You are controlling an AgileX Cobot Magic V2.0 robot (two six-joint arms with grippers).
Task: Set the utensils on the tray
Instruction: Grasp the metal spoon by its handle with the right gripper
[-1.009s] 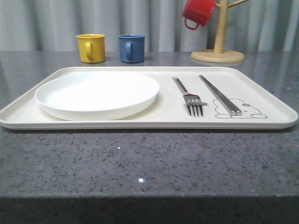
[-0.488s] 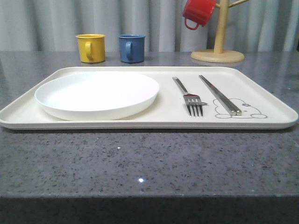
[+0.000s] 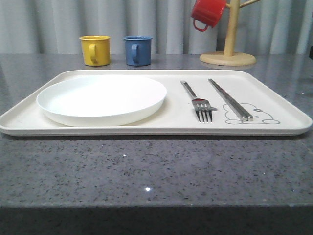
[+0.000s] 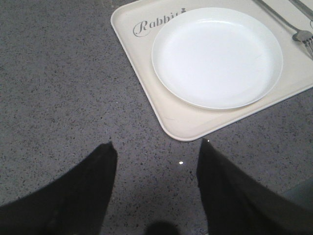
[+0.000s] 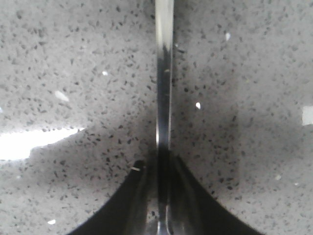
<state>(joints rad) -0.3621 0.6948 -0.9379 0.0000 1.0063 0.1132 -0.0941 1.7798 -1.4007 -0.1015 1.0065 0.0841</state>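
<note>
The cream tray (image 3: 274,93) lies across the grey counter. On it sit the round white plate (image 3: 102,98) at the left, the steel fork (image 3: 198,100) and the pair of chopsticks (image 3: 230,100) at the right, beside the rabbit drawing. In the left wrist view my left gripper (image 4: 156,147) stands open over bare counter, just off the tray (image 4: 195,122) corner that carries the plate (image 4: 217,56); the fork's tines (image 4: 303,35) show at the frame's edge. My right gripper (image 5: 159,159) is closing on a slim steel handle, the spoon (image 5: 164,73), just above the counter. Its bowl is out of view.
Behind the tray stand a yellow mug (image 3: 95,50) and a blue mug (image 3: 137,50). A red mug (image 3: 208,12) hangs on a wooden mug tree (image 3: 229,44) at the back right. Open counter lies in front of the tray.
Nothing on the tray has moved. A thin dark sliver has come in at the right edge of the front view.
</note>
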